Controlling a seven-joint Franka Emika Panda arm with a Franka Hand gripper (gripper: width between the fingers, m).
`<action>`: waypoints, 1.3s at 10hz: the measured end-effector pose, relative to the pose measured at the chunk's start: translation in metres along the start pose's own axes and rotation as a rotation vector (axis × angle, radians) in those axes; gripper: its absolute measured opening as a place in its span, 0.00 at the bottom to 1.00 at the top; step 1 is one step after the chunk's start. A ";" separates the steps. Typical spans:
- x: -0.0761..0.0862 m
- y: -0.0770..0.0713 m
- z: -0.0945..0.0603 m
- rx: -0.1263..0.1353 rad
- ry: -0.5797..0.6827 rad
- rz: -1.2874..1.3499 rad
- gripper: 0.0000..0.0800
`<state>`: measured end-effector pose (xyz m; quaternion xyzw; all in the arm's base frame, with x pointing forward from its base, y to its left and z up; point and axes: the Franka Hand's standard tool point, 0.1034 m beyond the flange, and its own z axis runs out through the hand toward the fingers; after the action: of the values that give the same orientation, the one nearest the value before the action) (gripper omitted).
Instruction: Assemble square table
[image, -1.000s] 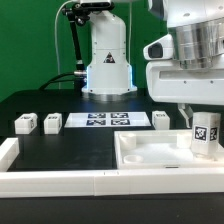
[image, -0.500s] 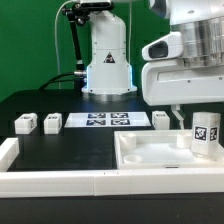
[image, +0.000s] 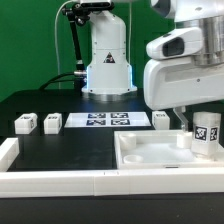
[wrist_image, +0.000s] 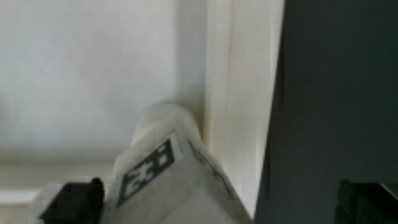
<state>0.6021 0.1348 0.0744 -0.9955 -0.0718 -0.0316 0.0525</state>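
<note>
The square table's white slab lies at the exterior view's lower right, rim up. One white tagged leg stands upright in its near right corner. My gripper hangs just over that leg, open, one finger showing beside it. In the wrist view the leg rises between the two dark fingertips, with gaps on both sides, and the gripper holds nothing. The slab's rim runs beside the leg. Three more leg blocks lie on the black table.
The marker board lies flat between the loose leg blocks. A long low white barrier wall runs along the front and up the exterior view's left side. The robot's white base stands at the back.
The jaws have spread and let go of the upright leg. The hand has stayed at the same height. The leg stays standing in the slab's corner.
</note>
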 end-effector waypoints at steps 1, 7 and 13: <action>0.000 0.001 0.001 -0.021 0.014 -0.154 0.81; 0.002 0.003 0.001 -0.069 0.016 -0.596 0.81; 0.002 0.006 0.001 -0.070 0.015 -0.580 0.36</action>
<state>0.6049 0.1295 0.0726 -0.9344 -0.3519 -0.0552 0.0072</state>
